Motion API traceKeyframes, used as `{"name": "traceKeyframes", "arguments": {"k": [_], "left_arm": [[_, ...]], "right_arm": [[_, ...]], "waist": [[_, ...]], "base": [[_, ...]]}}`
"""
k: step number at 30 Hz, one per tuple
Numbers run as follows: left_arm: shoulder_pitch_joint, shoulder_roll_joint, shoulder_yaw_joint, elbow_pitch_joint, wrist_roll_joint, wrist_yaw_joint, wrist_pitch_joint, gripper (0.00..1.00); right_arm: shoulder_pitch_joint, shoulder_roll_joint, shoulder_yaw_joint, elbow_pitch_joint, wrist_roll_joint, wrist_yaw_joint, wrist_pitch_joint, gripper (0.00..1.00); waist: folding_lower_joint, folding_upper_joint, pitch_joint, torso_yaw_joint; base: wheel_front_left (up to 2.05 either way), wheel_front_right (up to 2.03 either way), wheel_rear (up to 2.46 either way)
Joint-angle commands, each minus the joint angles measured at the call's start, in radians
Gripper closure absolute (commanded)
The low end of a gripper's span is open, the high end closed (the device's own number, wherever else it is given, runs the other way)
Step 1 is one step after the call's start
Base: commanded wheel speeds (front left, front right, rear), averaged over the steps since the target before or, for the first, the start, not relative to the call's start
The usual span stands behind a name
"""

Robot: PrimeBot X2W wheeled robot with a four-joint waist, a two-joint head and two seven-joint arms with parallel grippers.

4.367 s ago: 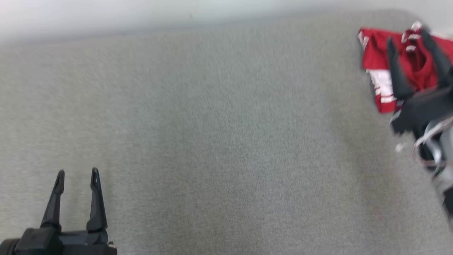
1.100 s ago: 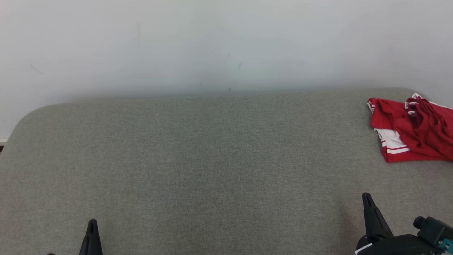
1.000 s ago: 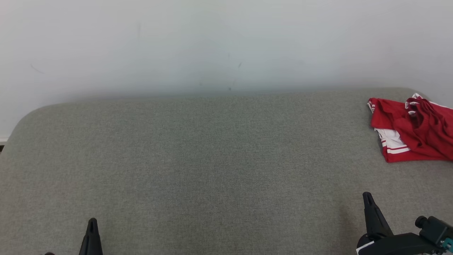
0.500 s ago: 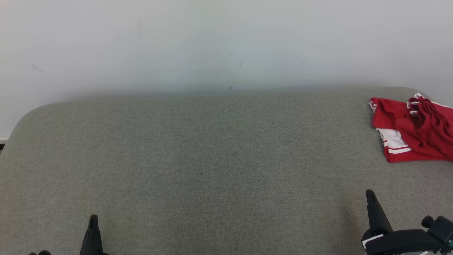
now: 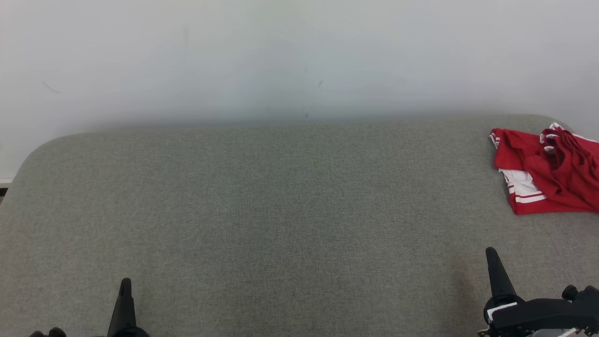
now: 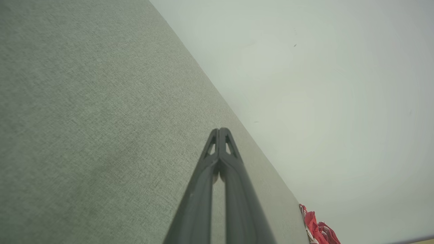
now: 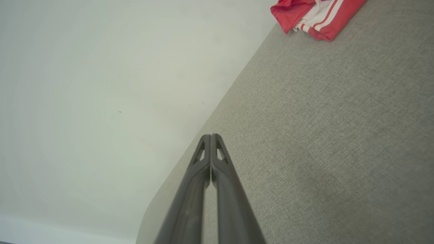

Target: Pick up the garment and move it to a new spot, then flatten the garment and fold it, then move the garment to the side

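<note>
The garment [image 5: 550, 171] is red with white stripes and lies folded in a loose bundle at the far right of the grey cushioned surface [image 5: 281, 210]. It also appears at the top of the right wrist view as the garment [image 7: 315, 15] and as a small red patch, the garment [image 6: 318, 230], low in the left wrist view. My left gripper [image 5: 124, 284] sits at the lower left, shut and empty, fingers pressed together as my left gripper [image 6: 219, 130]. My right gripper [image 5: 491, 255] is at the lower right, well short of the garment, shut on nothing, seen closed as my right gripper [image 7: 211, 136].
A plain white wall [image 5: 281, 56] rises behind the cushioned surface. The surface's rounded left corner [image 5: 37, 150] curves down toward the floor. Its broad middle stretches between my two grippers.
Over four seconds the right gripper left the garment and came down to the lower right, and both grippers shut. In the last second both crept slightly upward in view; the garment lies still.
</note>
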Motion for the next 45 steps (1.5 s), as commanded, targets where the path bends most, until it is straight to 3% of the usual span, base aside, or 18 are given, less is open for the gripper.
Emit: {"name": "traceKeyframes", "arguments": {"k": [1,45], "left_arm": [[-0.023,0.002,0.003,-0.006,-0.039,-0.004,0.007,1.00],[-0.077,0.001,0.007,0.024,-0.442,-0.009,0.111,1.00]], "right_arm": [[-0.020,0.002,-0.010,-0.012,0.033,-0.001,0.009,1.00],[-0.043,0.044,-0.074,-0.015,0.386,-0.002,0.109,1.00]], "waist": [[0.0000,0.0000,0.000,0.000],[0.0000,0.0000,0.011,0.012]], "base": [[0.00,0.00,0.00],[0.00,0.00,0.00]]}}
